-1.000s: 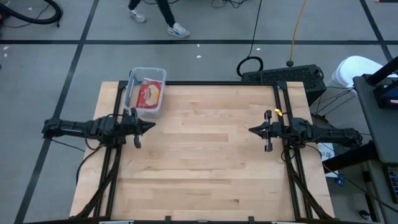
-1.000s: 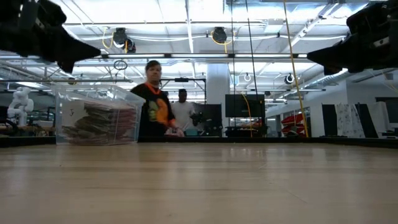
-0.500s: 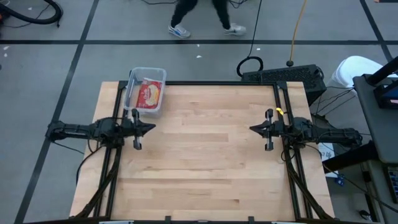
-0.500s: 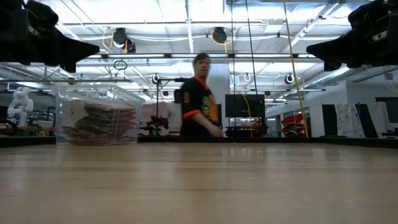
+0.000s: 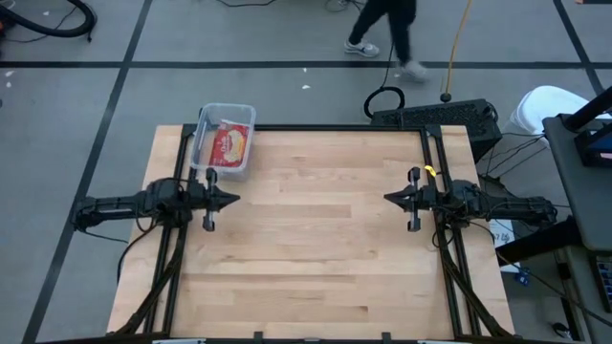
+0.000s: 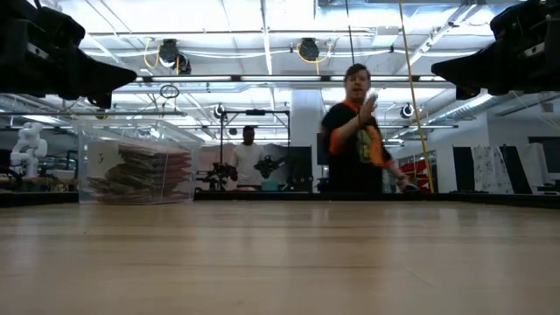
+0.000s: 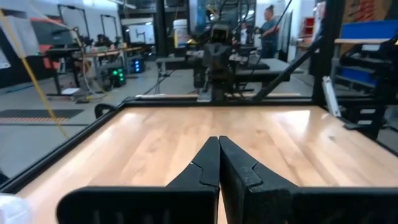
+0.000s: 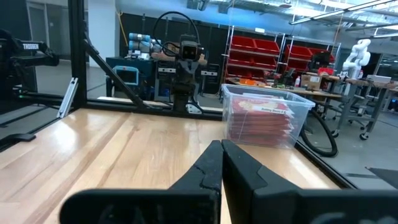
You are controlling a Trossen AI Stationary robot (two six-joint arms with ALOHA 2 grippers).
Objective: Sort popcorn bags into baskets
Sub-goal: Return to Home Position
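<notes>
Showing the left gripper (image 5: 232,199) hanging over the left edge of the table (image 5: 316,268), fingers pressed together, holding nothing. Just beyond it, at the far left corner, showing the clear tub (image 5: 201,134) stacked with red popcorn bags (image 5: 228,145). Finding no packet lying loose on the wood, so judging the sorting finished. Showing the right gripper (image 5: 387,199) at the right edge, likewise closed and empty. Beyond the table, showing a person (image 5: 382,29) walking past. Finding nothing in either arm's way.

The table (image 5: 316,239) is pale, smooth wood with a soft sheen; the basket (image 5: 215,112), upper left, is clear glossy plastic.
</notes>
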